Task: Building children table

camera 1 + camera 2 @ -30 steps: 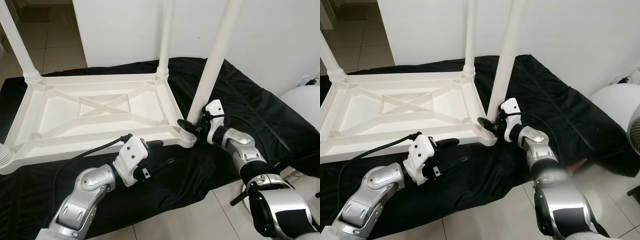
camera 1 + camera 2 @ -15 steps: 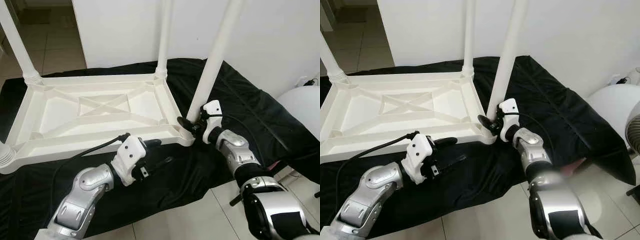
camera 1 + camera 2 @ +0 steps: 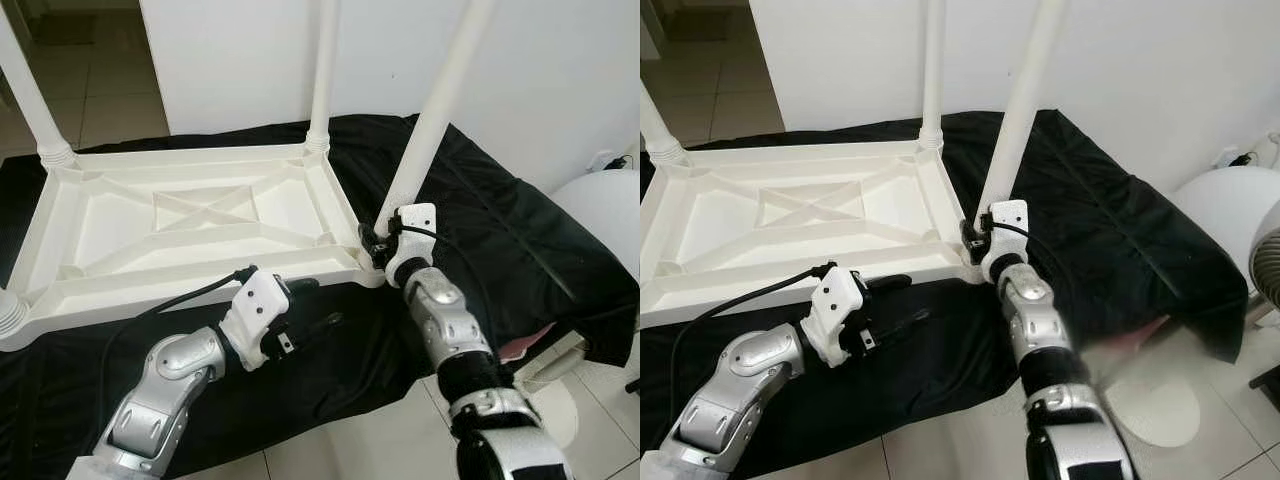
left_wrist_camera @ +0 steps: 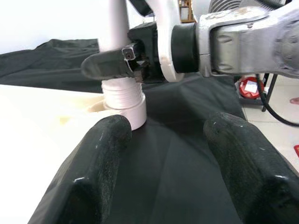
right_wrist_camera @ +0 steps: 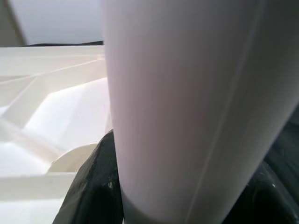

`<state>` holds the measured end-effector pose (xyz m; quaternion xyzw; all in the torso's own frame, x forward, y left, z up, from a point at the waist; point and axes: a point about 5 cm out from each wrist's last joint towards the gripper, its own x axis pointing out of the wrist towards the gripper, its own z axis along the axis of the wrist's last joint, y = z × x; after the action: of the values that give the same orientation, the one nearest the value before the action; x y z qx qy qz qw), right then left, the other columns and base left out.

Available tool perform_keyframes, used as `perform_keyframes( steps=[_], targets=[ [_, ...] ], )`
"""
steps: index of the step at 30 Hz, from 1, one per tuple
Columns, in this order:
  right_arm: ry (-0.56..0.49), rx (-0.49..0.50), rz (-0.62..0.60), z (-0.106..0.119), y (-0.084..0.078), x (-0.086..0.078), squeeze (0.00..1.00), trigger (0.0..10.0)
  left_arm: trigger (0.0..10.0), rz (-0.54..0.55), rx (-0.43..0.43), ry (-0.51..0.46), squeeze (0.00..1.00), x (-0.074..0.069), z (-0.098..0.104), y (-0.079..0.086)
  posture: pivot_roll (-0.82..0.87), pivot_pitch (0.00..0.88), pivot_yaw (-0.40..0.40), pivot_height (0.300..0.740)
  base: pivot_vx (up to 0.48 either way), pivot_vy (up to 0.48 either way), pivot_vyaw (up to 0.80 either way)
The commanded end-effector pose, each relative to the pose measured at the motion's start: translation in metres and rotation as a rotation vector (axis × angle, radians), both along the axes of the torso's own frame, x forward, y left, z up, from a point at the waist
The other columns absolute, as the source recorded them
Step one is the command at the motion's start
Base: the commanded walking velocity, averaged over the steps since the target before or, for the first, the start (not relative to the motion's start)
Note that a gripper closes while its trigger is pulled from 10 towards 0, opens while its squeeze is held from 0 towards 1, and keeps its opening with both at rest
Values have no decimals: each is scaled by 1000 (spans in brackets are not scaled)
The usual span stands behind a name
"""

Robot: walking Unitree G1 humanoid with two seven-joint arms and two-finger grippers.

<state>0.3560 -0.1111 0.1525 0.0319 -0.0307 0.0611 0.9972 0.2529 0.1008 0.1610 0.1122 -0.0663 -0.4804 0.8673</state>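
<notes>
Table top (image 3: 190, 215), white and upside down, lies on a black cloth (image 3: 500, 240) just beyond the left gripper (image 3: 312, 305), whose fingers are spread above the cloth. Ahead of it, the right gripper (image 3: 375, 243) pinches the near-corner leg (image 3: 435, 110) just above its socket. Farther legs stand upright.

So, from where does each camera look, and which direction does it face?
Left eye: head, looking down at the upturned table top; both arms.
Right eye: same scene, shifted sideways.
Left wrist: along the open left gripper toward the right gripper on the near leg.
Right wrist: pressed up against that leg.
Shared: the near leg.
</notes>
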Motion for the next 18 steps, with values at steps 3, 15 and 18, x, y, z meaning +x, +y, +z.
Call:
perform_keyframes(
  steps=[3, 15, 18],
  targets=[
    [102, 64, -175, -16, 8, -14, 0, 10000, 10000, 74, 3, -30, 0, 8, 2, 5, -4, 57, -67, 740, 0, 0, 0],
    [93, 85, -147, -11, 15, -22, 467, 10000, 10000, 136, 17, -63, 0, 20, 8, 18, 1, 52, -63, 740, 0, 0, 0],
    [45, 60, -132, -4, 12, -24, 1000, 10000, 10000, 162, 17, -71, 0, 24, 10, 20, 1, 52, -63, 740, 0, 0, 0]
  ],
)
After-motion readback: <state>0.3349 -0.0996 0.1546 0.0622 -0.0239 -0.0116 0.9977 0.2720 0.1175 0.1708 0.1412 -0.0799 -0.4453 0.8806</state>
